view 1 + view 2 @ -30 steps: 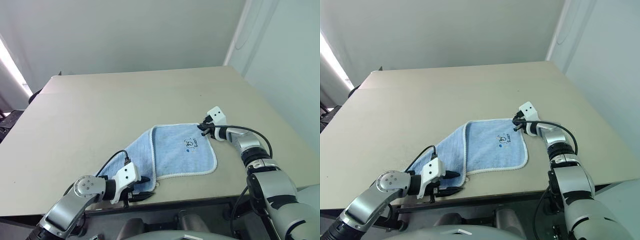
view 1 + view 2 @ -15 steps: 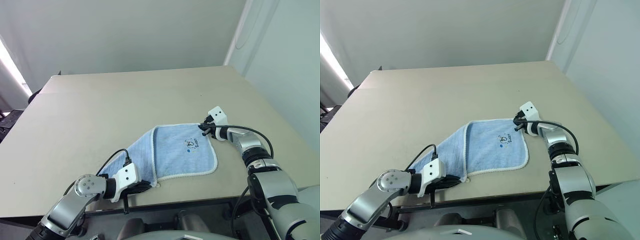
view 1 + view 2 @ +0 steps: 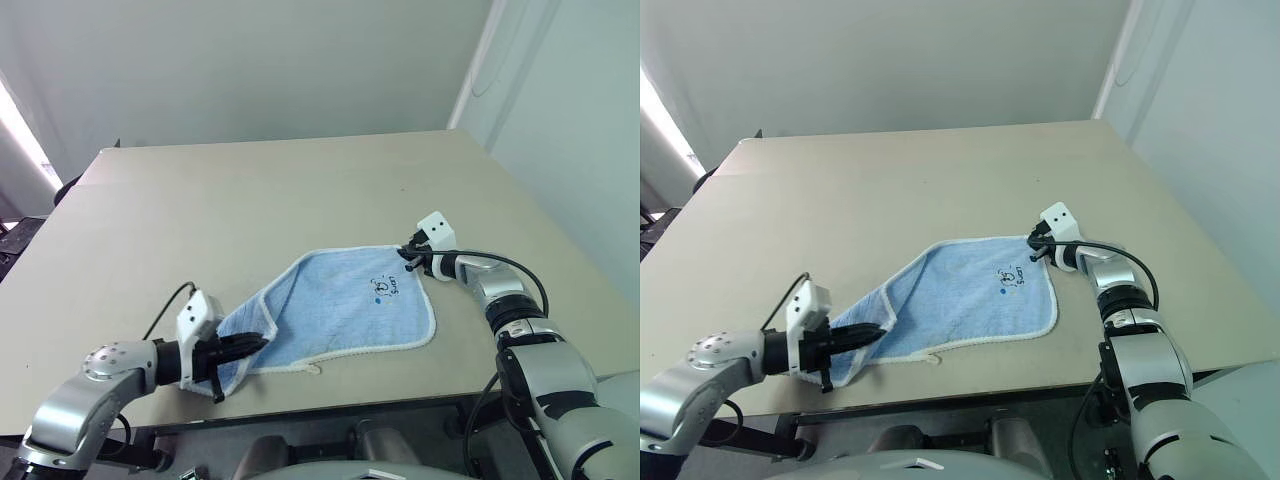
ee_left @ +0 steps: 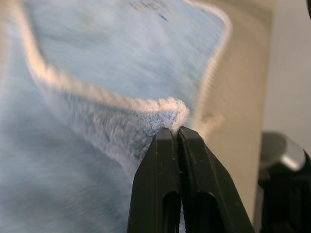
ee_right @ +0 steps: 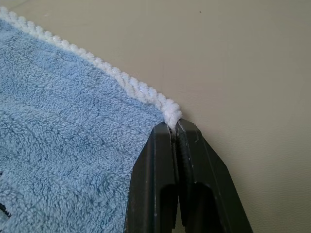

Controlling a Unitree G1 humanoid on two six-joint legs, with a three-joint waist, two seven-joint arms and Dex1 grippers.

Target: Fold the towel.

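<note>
Beige table (image 3: 300, 190), light-blue white-edged towel (image 3: 350, 305), seemingly part-folded, corners clamped in left claw (image 3: 255, 343), right claw (image 3: 408, 255).

The left claw (image 4: 176, 132) pinches a white-edged corner of the light-blue towel (image 4: 87, 111), jaws closed.

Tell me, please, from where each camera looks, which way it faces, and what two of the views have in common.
Left eye view: on the head, facing forward and down at the table; both arms show.
Right eye view: beside it, same scene.
Left wrist view: on the left wrist, looking along the left hand, shut on the towel at a corner.
Right wrist view: on the right wrist, looking along the right hand, shut on another towel corner.
Shared: both wrist views show black fingers pinching the white edging.
</note>
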